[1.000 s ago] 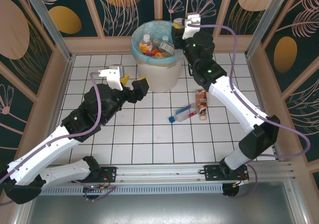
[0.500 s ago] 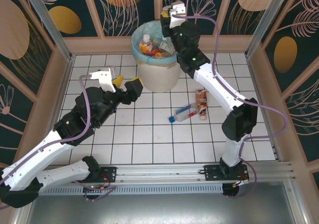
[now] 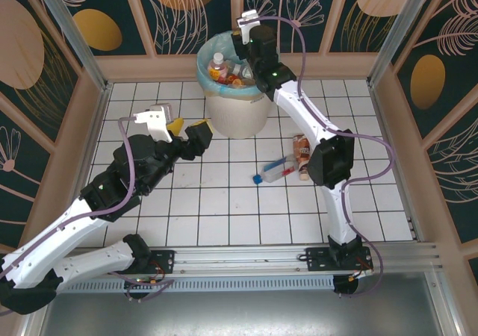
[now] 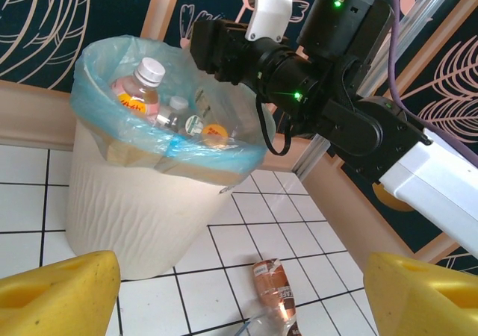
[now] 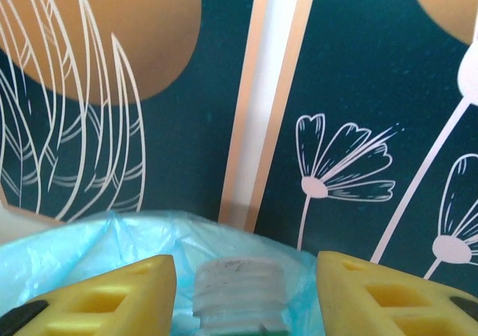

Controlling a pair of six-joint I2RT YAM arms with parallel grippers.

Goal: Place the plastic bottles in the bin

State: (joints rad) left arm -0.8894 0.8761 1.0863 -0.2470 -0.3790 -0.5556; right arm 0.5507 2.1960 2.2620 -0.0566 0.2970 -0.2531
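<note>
The off-white bin, lined with a blue bag, stands at the back of the tiled floor and holds several plastic bottles. My right gripper hovers over its rim, open. A clear bottle's threaded neck sits between the yellow fingers with a gap on each side. Two more bottles lie on the tiles right of the bin: a brown one and a clear blue-capped one. My left gripper is open and holds nothing, left of the bin. It faces the bin and the brown bottle.
Patterned walls and wooden rails enclose the tiled floor. The right arm reaches over the bin's right side. The blue bag liner spreads below the right fingers.
The right arm has swung left over the bin and its jaws have opened wider. The left gripper has drifted slightly left, still open.
</note>
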